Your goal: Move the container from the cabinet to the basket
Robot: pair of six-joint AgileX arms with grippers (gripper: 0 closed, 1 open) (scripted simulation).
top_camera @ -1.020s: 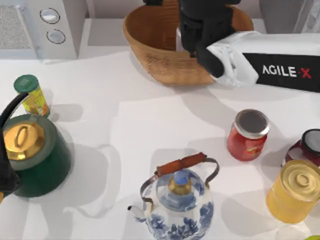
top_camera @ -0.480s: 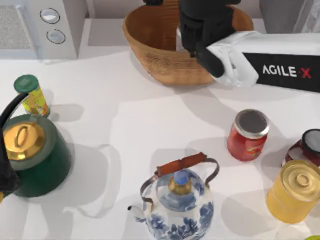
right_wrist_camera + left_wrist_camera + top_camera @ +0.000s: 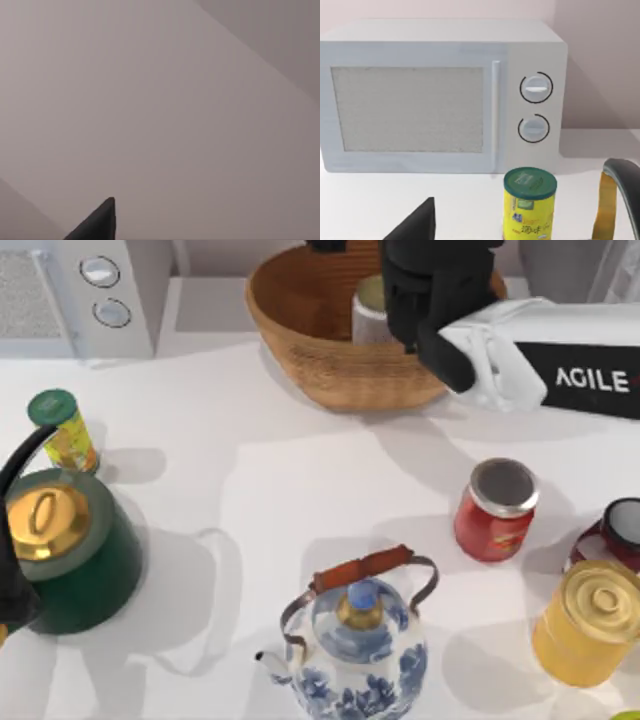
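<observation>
A: Over at the far side of the surface [image 3: 300, 470] now. Right tool [image 3: 428, 292] hanging above the basket [image 3: 320, 355], black against the wicker.

B: Clenched or released?

A: Cannot tell from above. No help from the right wrist view either, just bare wall [image 3: 150, 100].

B: And the container [image 3: 371, 308]?

A: Down inside the basket, upright, in its middle, with the dull lid up. Right at the tool's left flank. Touching or merely beside, impossible to call.

B: Well apart from the cabinet [image 3: 560, 268], then?

A: Yes. Off in the far right corner, behind the white AgileX forearm [image 3: 500, 350].

B: Anything on the other side?

A: Left tool [image 3: 14, 602] parked at the left edge, beside the green kettle [image 3: 75, 550]. Cannot tell its grip either. Facing the microwave [image 3: 440, 95] and its two knobs, with a green-lidded yellow can [image 3: 529, 205] in front.

B: Rest of the field?

A: Blue-and-white teapot [image 3: 350, 645] near the front, red jar [image 3: 497, 508] right of centre, yellow canister [image 3: 590, 620] at the front right, dark jar [image 3: 622, 530] just behind it at the right edge.
</observation>
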